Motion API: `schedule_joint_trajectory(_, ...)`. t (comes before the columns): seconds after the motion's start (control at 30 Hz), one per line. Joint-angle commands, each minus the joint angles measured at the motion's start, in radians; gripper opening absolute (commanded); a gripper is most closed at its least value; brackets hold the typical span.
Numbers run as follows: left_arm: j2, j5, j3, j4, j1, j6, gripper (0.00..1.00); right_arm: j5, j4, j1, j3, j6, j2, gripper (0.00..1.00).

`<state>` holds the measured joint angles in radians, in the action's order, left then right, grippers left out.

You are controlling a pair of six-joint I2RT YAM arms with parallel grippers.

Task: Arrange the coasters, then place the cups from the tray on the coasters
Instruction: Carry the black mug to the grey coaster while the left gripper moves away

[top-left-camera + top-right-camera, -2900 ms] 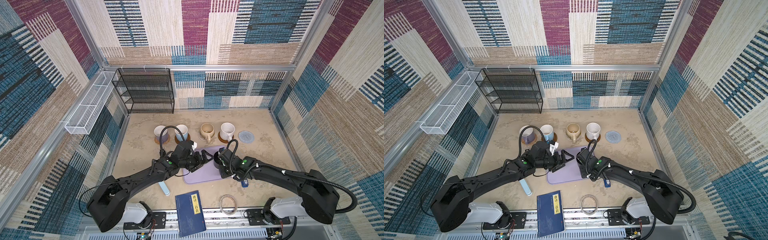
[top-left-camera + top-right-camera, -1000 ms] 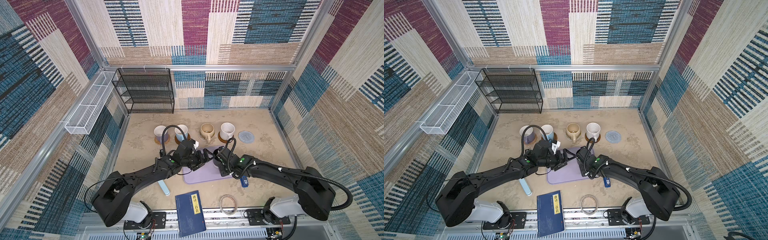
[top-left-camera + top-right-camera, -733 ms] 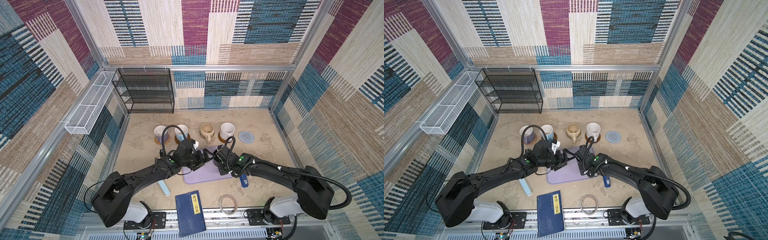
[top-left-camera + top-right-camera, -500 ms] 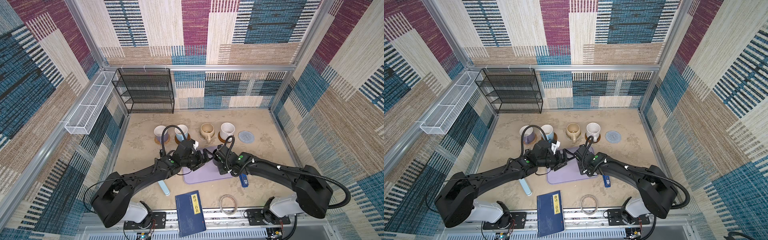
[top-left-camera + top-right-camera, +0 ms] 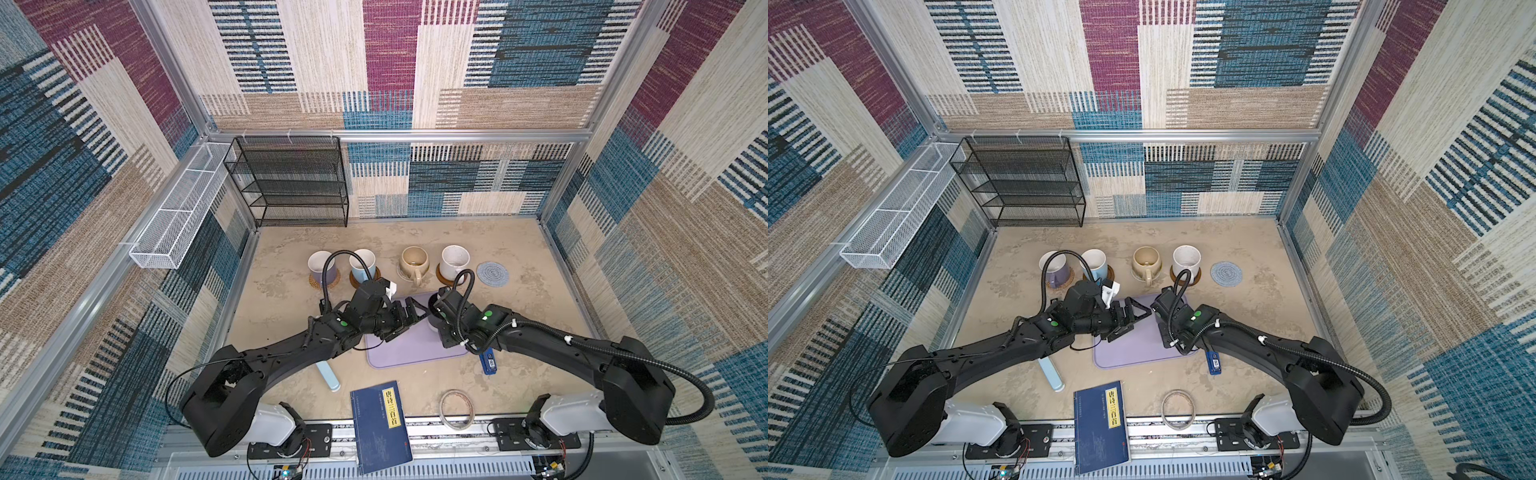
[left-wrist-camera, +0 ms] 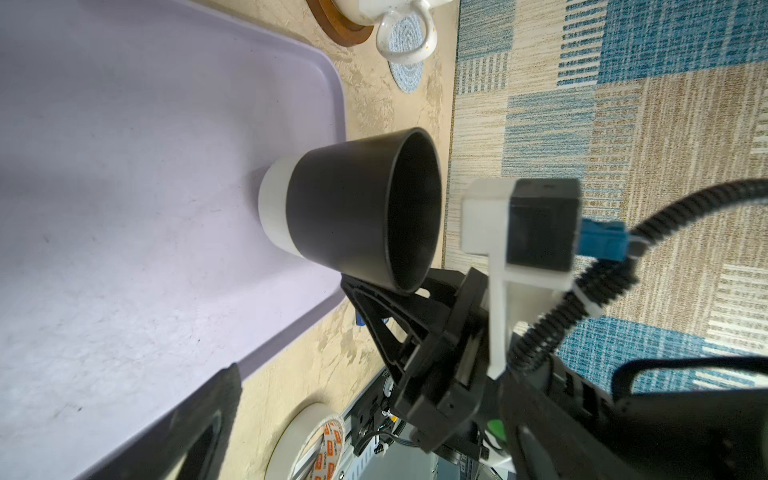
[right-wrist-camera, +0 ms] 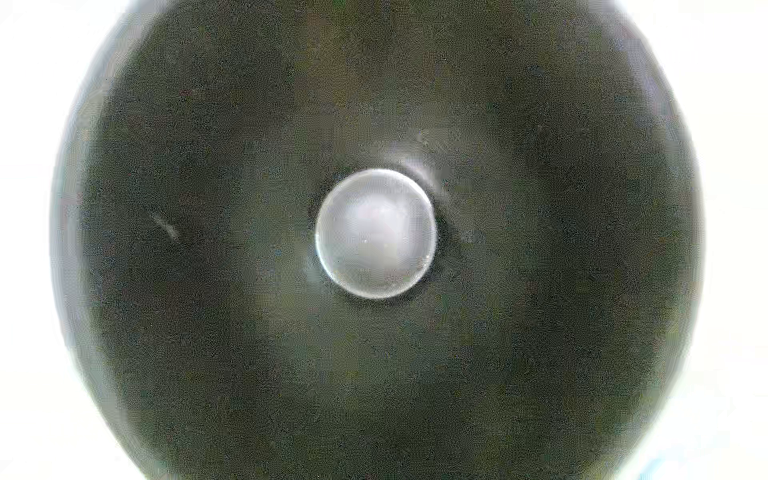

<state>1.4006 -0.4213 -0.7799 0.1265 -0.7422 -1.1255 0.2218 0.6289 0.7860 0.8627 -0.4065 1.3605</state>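
The black cup point(image 6: 345, 208) is held just above the right part of the lilac tray point(image 5: 407, 353). My right gripper point(image 5: 436, 313) is over it, closed on the cup's wall. The right wrist view looks straight down into the black cup point(image 7: 374, 353). My left gripper point(image 5: 409, 316) hovers open over the tray, just left of the cup. The lilac cup point(image 5: 322, 266), light blue cup point(image 5: 362, 264), beige cup point(image 5: 413, 262) and speckled white cup point(image 5: 454, 259) each sit on a coaster in a back row. The grey-blue coaster point(image 5: 492, 273) lies bare at the row's right end.
A dark blue book point(image 5: 380, 424), a clear tape ring point(image 5: 456, 405), a small blue device point(image 5: 488, 363) and a pale blue tube point(image 5: 328, 376) lie near the front edge. A black wire shelf point(image 5: 291, 183) stands at the back left, with a white wire basket point(image 5: 178, 212) on the left wall.
My right gripper has come in over the black cup and closed on its wall. The left arm has stayed open and almost still.
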Motion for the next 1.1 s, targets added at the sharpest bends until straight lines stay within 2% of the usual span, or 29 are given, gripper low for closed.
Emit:
schedule_joint_trajectory(0.0,0.007,0.001,-0.010,0.027,0.001,0.001,0.99,0.053,-0.048,0.001,0.006,0.010,-0.027,0.00)
schedule_joint_trajectory(0.4,0.015,-0.014,-0.107,0.015,0.000,0.033,1.00,0.089,-0.015,-0.041,0.070,0.014,-0.115,0.00)
schedule_joint_trajectory(0.67,0.046,-0.006,-0.262,-0.055,0.004,0.110,1.00,0.077,0.004,-0.157,0.165,0.066,-0.173,0.00)
schedule_joint_trajectory(1.07,0.257,-0.061,-0.560,-0.096,0.004,0.164,1.00,0.054,-0.046,-0.370,0.230,0.153,-0.177,0.00)
